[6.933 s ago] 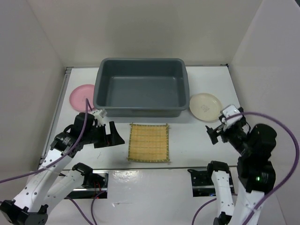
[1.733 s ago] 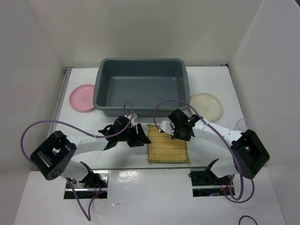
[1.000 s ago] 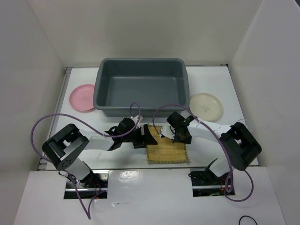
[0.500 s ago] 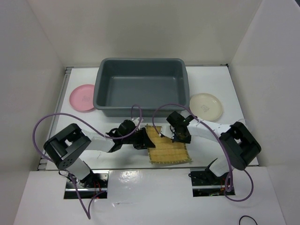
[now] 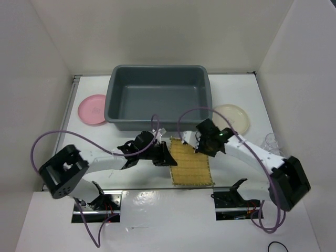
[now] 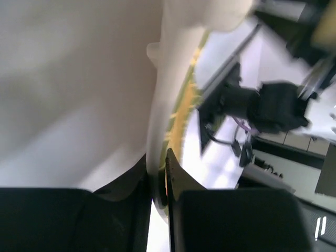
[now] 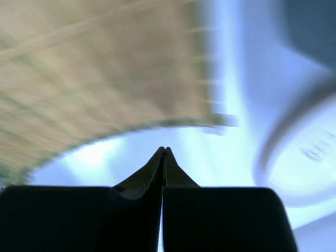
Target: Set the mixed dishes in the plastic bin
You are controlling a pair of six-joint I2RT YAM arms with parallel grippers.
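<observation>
On my overhead view the mat (image 5: 191, 163) is held up by its left edge just in front of the bin (image 5: 157, 124), turned askew, between my two arms. It is outside the bin.

My left pincer (image 5: 167, 156) is at the mat's left edge. From the left wrist camera the two dark fingers stand almost together, with only a thin slit between them. The mat (image 6: 181, 113) runs edge-on into that slit as a yellow sliver, so I read the left pincer (image 6: 159, 170) as clamped on the mat's edge. The rest of that view is blurred, and I cannot make out the pale shape beside the mat.

My right pincer (image 5: 198, 144) is over the mat's far right corner. On the right wrist camera its (image 7: 164, 151) fingers are pressed together to a point with nothing between them. The mat (image 7: 94, 68) fills the upper left of that view, blurred, with its edge bowed into a curve. A strip of counter shows between that edge and the fingertips. I cannot tell whether the tips touch anything.

The pink plate (image 5: 93, 109) sits on the counter just left of the bin, partly tucked behind the bin's corner. The cream plate (image 5: 230, 118) sits just right of the bin. Both are on the counter, outside the bin, and nothing shows inside the bin.
</observation>
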